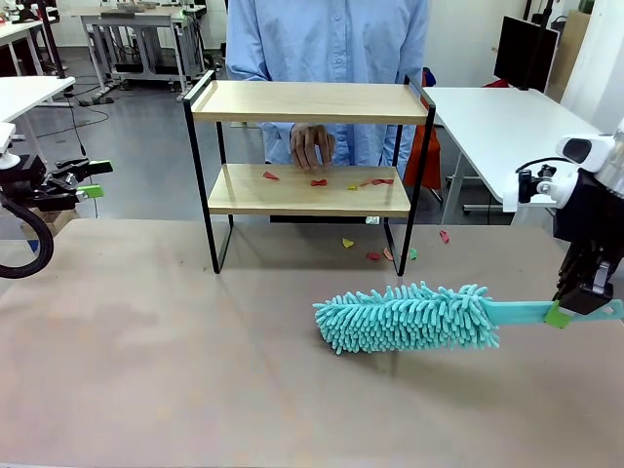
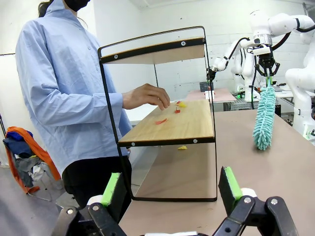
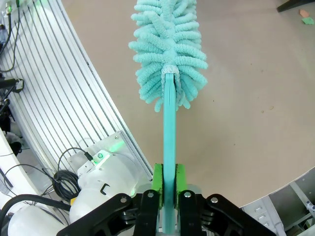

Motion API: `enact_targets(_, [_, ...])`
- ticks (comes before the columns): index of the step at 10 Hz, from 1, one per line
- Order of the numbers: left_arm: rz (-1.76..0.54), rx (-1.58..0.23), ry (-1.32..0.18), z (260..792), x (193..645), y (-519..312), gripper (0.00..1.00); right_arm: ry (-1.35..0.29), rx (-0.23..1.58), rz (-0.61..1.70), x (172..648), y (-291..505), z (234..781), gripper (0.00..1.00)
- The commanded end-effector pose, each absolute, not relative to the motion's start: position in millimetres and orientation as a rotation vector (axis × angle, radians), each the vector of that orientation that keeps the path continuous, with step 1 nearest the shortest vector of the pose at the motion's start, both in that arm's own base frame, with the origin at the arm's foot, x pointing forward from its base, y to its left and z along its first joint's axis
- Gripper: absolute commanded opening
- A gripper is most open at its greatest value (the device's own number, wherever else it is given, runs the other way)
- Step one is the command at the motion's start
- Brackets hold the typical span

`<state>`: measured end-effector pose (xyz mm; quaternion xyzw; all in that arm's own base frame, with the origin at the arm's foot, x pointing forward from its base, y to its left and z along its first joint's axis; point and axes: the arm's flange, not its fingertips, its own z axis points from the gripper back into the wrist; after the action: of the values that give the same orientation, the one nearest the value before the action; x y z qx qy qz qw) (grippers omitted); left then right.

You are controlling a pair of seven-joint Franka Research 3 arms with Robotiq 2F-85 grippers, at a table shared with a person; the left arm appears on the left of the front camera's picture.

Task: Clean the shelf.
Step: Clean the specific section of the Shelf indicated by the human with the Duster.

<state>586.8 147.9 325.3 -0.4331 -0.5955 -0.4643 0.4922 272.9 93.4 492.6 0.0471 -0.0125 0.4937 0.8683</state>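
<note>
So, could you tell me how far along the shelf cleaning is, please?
Done: the right hand is shut on the handle of the teal duster. In hand: the duster is over the table, short of the shelf. Left: red and yellow scraps lie on the lower board and on the table beneath.

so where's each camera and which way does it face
Front: fixed between the arms, facing across the table at the shelf and person; left gripper and right gripper at the edges.
Left wrist: on the left arm, past its open fingers toward the shelf's end and the person's hand.
Right wrist: on the right arm, along fingers shut on the duster.
Front and left wrist share shelf, hand, duster.
</note>
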Motion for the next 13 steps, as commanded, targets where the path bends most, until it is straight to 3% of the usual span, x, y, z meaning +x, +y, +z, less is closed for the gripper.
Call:
enact_targets(1, [-1.142,-1.048,-1.444,328,584,147,1.00,-0.028,0.096,1.034,271,94,495,0.13])
enact_targets(6, [-1.142,-1.048,-1.444,328,584,147,1.00,-0.177,0.326,0.888,247,177,547,0.13])
enact_targets(10, [-1.142,-1.048,-1.444,328,584,147,1.00,-0.404,0.228,0.289,282,300,542,0.13])
enact_targets(12, [-1.142,-1.048,-1.444,328,584,147,1.00,-0.445,0.384,0.339,281,314,548,0.13])
enact_targets(13, [-1.142,-1.048,-1.444,328,584,147,1.00,-0.393,0.309,0.338,273,298,541,0.13])
